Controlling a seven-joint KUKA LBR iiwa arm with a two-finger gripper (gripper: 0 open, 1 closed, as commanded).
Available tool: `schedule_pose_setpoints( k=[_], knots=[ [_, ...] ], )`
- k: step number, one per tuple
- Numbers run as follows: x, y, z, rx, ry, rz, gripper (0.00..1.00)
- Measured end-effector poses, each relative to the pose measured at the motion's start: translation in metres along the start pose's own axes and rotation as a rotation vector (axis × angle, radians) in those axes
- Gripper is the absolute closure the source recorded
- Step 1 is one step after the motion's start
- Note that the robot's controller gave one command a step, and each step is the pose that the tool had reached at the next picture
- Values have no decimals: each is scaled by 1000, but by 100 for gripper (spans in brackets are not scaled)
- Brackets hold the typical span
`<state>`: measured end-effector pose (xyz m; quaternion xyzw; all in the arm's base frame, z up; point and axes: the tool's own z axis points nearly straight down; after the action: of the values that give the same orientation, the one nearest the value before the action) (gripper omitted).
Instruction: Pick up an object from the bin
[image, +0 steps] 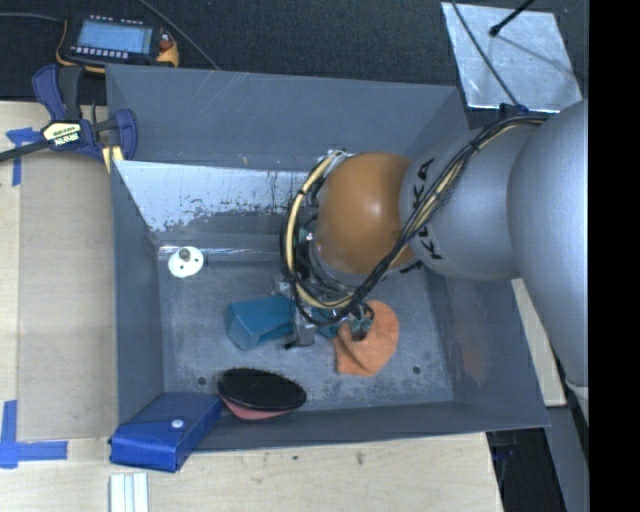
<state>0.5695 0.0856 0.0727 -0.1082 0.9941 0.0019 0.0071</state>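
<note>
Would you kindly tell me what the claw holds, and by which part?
Cannot be told; the claw sits between a teal block and an orange cloth.

**A:** Item one: the arm (520, 190). What is the finish?

**B:** Large rounded links with a smooth silver-grey shell. The black lettering (428, 225) on the link next to the wrist reads "KUKA".

**A:** Item two: the wrist.

**B:** It is capped by a glossy orange-brown dome cover (365, 210).

**A:** Item three: the cabling.

**B:** A bundle of black cables (455, 165) runs along the outside of the grey link and across the dome. A loop of yellow and pale cables (298, 215) curves round the dome's outer edge. Thinner black leads wrap beneath it.

**A:** Item four: the hand (305, 322).

**B:** Dark metal parts under the dome, largely screened by wiring from where I stand. I cannot make out finer detail.
</note>
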Motion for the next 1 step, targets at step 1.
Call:
schedule_pose_setpoints(
  k=[1],
  knots=[
    [-27,7,2,4,20,2,100]
  ],
)
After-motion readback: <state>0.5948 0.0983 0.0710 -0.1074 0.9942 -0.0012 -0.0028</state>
